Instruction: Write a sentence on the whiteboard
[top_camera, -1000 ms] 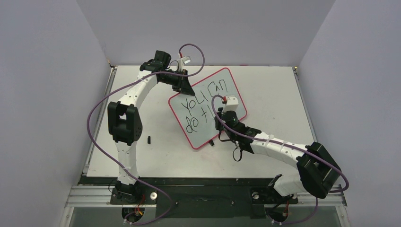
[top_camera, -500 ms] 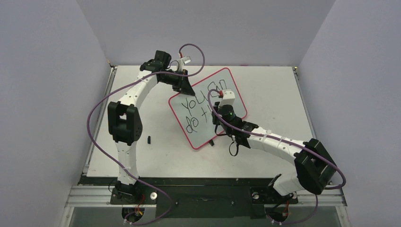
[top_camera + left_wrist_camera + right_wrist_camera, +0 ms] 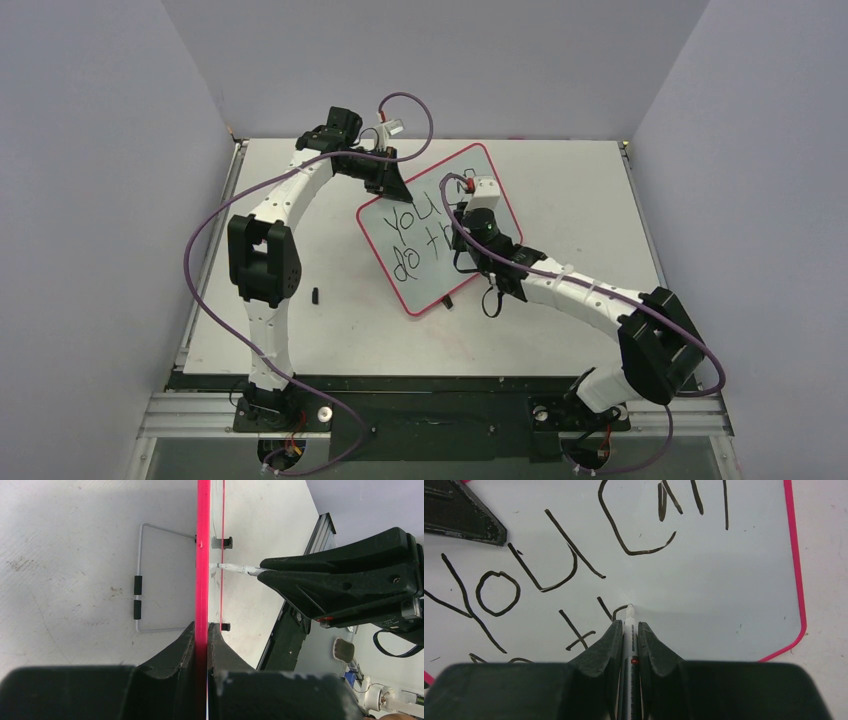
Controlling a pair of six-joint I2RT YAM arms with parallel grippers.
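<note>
Right jaws clamp the marker (image 3: 629, 624), tip touching the whiteboard (image 3: 724, 592) seemingly mid-"h" in the sentence (image 3: 574, 543), left jaws pinching its edge; next, finish "this" with steady, light pressure.

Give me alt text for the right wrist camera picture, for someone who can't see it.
The right gripper clamps a marker, its tip on the whiteboard at an unfinished second line of black handwriting below "YOU CAn". The board's red rim runs down the right side.
</note>
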